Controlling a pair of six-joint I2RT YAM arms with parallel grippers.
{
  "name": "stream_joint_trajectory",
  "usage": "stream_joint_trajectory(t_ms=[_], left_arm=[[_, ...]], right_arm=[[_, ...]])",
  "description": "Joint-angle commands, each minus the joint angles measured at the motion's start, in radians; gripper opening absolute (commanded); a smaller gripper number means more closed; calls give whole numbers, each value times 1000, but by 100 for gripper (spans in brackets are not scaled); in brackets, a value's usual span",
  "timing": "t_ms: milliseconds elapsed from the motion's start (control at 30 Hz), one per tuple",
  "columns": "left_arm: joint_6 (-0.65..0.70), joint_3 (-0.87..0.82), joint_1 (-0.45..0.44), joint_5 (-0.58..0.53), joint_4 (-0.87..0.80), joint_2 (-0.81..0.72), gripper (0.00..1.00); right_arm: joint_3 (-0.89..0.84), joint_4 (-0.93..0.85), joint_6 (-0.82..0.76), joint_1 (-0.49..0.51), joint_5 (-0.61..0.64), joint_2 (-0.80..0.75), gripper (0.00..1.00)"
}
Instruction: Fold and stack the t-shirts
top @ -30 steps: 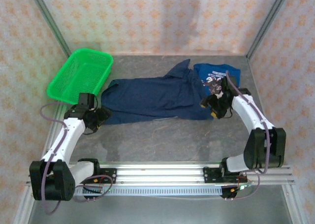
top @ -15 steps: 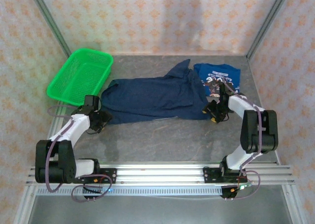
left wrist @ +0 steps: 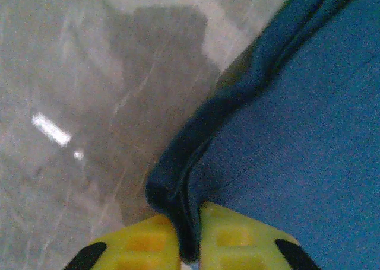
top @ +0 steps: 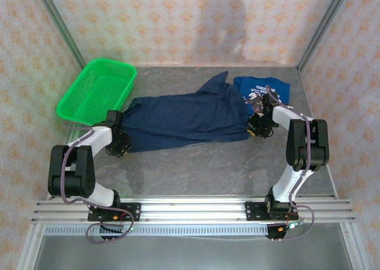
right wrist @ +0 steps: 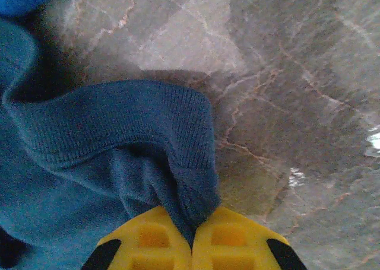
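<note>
The dark navy t-shirt [top: 187, 118] is lying spread lengthwise from left to right across the middle of the scene. It is wrinkled and not yet folded, and a pointed flap of cloth is sticking out toward the far side. Its near left corner is being pinched, bunched into a narrow fold, by the left gripper [left wrist: 189, 246]. Its near right corner, a ribbed hem, is being pinched by the right gripper [right wrist: 191, 234]. The brighter blue t-shirt [top: 268, 91] is lying at the far right in a compact shape, touching the navy one's right end, with white lettering and a printed graphic being shown face up.
</note>
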Motion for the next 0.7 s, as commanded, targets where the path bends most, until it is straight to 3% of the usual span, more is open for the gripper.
stream_joint_trajectory(t_ms=[0,233,300,367,433,533,667], left_arm=[[34,8,11,-151,-6,14,8],[42,-70,10,-139,-55,-92,7],[33,-103,9,-137,-64,-124,10],[30,-128,9,-124,-66,-145,28],[28,-142,4,-89,-48,-172,47],[22,-113,-16,-65,-77,-222,61],[5,-35,-44,-55,-175,-353,69]], right_arm=[[-17,-112,-25,-6,113,-80,0],[-160,-126,-8,-6,169,-217,0],[-184,-115,1,-5,166,-218,5],[-196,-99,7,-6,153,-209,21],[-196,-73,4,-5,122,-214,31],[-179,-68,5,-5,90,-256,43],[-128,-168,-24,-6,28,-351,53]])
